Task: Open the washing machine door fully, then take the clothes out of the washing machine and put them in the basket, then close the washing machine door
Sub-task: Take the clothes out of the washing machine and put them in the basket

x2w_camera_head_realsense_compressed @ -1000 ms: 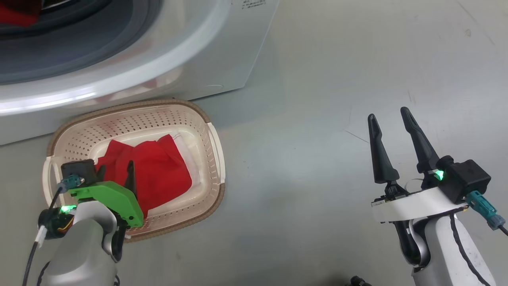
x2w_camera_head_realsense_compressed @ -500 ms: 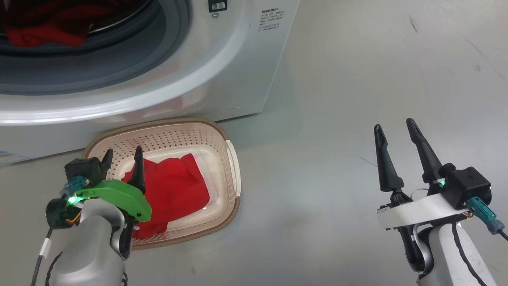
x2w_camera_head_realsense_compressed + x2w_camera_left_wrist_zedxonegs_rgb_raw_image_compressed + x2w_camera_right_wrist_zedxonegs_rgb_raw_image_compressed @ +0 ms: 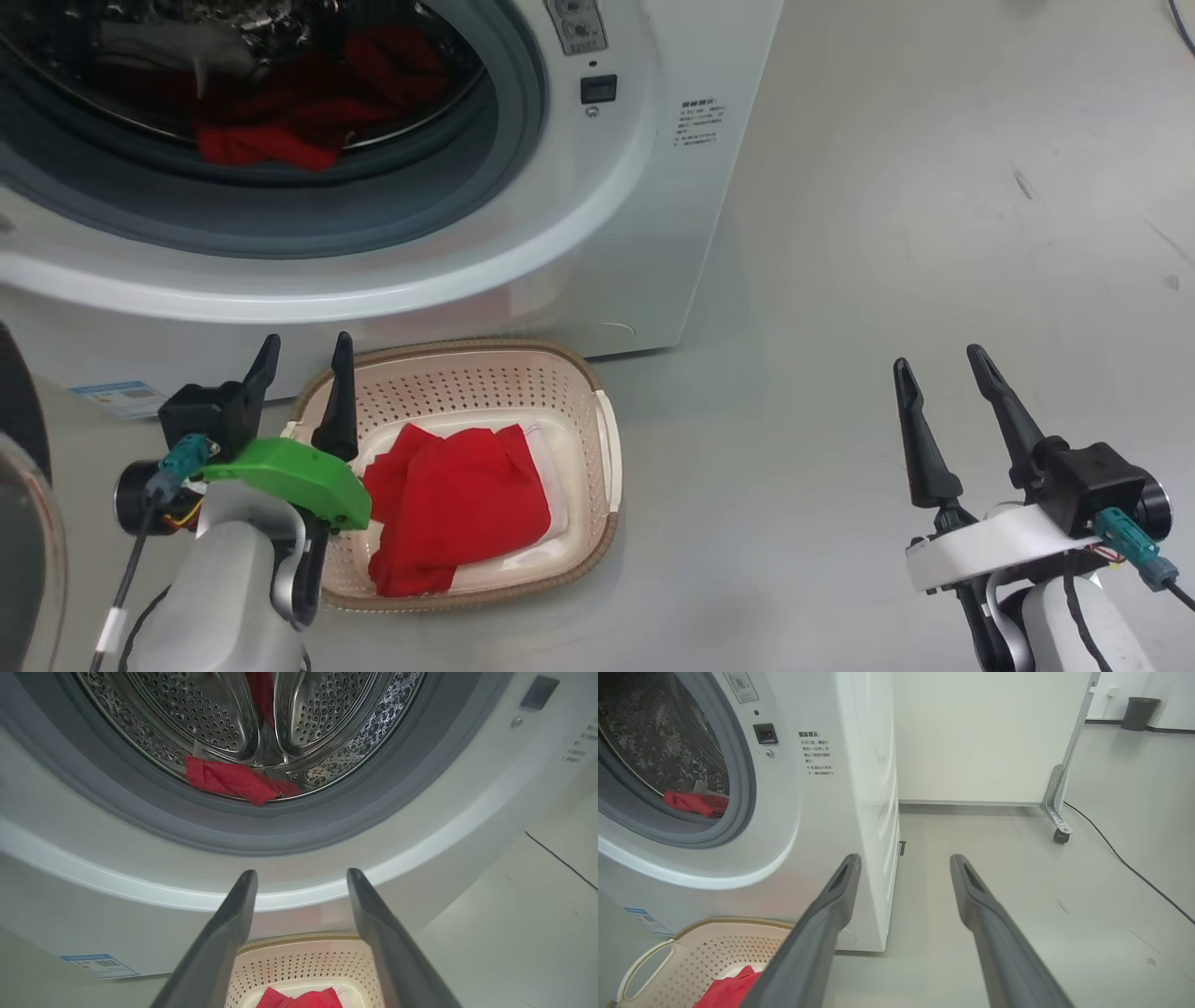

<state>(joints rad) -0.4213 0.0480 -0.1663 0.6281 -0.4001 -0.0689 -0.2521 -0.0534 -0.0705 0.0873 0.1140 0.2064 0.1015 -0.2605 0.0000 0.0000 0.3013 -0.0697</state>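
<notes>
Left claw (image 3: 307, 341) empty, fingers spread, over left end of cream perforated plastic basket (image 3: 605, 523). Right claw (image 3: 938, 359) empty, spread, over grey floor (image 3: 840, 280), well apart.
Basket on floor just before white front-loading washing machine (image 3: 607, 233), long axis along machine front. Red garment (image 3: 457, 504) inside, over white cloth (image 3: 551, 467).
Blue label sticker (image 3: 117, 397) and small print (image 3: 698, 126): unreadable.
Drum mouth faces robot; second red garment (image 3: 271, 140) low in drum. Black-ringed glass door (image 3: 23, 551) open at left.
Beyond: wheeled white panel (image 3: 994, 742), black cable (image 3: 1125, 858).

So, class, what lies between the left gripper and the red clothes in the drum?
Left wrist view: the washing machine front and its grey gasket.
</notes>
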